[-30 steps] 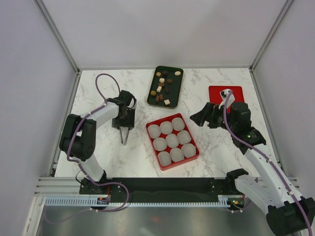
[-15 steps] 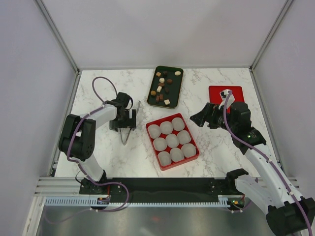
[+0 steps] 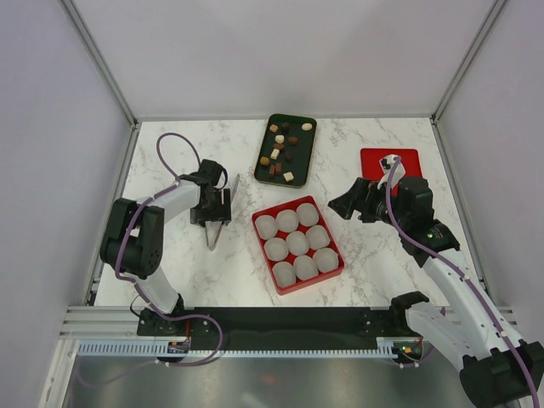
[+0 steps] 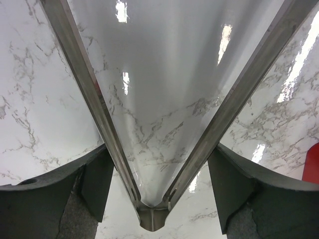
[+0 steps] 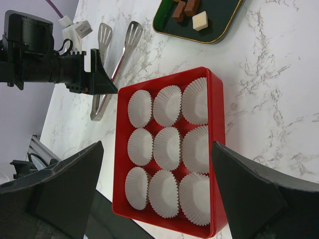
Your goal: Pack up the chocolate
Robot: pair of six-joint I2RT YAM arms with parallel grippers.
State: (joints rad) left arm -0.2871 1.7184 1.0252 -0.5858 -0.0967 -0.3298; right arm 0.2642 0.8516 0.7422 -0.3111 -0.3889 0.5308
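Chocolate (image 3: 282, 153) sat loose on the dark tray (image 3: 303, 160), far of the red box (image 3: 265, 254) w/ 9 empty cups (image 3: 297, 242). Tiny, light, prob. easily marked; pinch each by its sides. Left gripper (image 3: 212, 223) around tongs (image 3: 216, 233), part shut, touching both arms. Right gripper (image 5: 154, 199) spread, empty.

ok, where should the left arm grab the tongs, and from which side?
Grip the tongs across both arms, a little up from the hinge, coming straight down. They lie flat on the marble in an open V with the hinge nearest the arm bases. There the left gripper, now part shut, already straddles and presses on both arms. The slotted tips look too far apart.
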